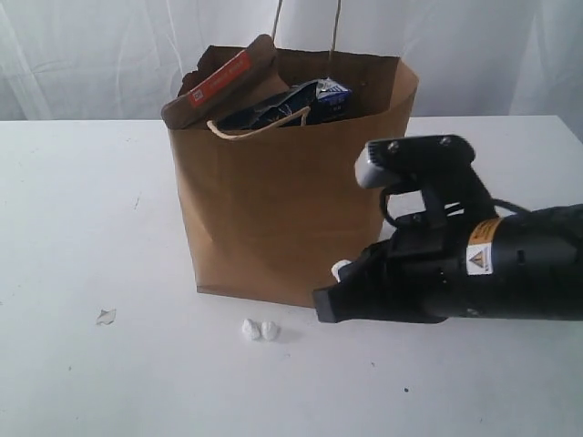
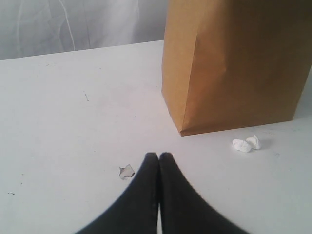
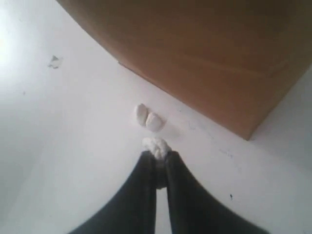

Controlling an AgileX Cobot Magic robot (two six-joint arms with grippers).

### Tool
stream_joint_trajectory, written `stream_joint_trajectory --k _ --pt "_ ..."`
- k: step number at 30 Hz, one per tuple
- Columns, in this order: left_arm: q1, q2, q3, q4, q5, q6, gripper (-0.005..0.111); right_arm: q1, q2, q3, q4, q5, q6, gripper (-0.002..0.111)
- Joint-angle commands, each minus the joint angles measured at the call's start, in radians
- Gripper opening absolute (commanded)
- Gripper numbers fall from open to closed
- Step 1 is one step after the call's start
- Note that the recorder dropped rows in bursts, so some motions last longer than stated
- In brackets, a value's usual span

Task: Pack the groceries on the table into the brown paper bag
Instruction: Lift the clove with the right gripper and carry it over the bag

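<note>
Right end effector (image 3: pixel 158 157) pinches a small white crumb (image 3: pixel 156 146) low over the wide white surface (image 1: pixel 82 228), beside the tall brown kraft paper bag (image 1: pixel 273 218); left end effector (image 2: pixel 159 157) is closed, empty. Packing looks nearly finished: a brown red-labelled pouch (image 1: pixel 223 80) and blue-white carton (image 1: pixel 323 94) poke from the bag, and only two white crumbs (image 1: pixel 259 330) lie outside.

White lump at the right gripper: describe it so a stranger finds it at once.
Find the brown paper bag on the white table; near its bottom edge lie two white crumbs. The white lump is close to them, and unlike that loose pair it is pinched in the tips of the right gripper.
</note>
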Motion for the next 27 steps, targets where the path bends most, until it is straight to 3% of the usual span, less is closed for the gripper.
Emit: stream_joint_trajectory --k 1,12,17,27 --pt "0.003 -0.005 0.003 -0.01 -0.003 -0.001 0.0 0.0 -0.086 -0.041 -0.002 0.051 0.002 0.0" --pt "0.003 -0.005 0.003 -0.01 -0.003 -0.001 0.0 -0.132 -0.1 -0.351 -0.077 0.138 -0.076 0.0" --pt "0.003 -0.005 0.003 -0.01 -0.003 -0.001 0.0 -0.213 0.006 -0.459 -0.11 0.183 -0.076 0.0" --pt "0.003 -0.005 0.003 -0.01 -0.003 -0.001 0.0 -0.255 0.26 -0.653 -0.13 0.249 -0.109 0.0"
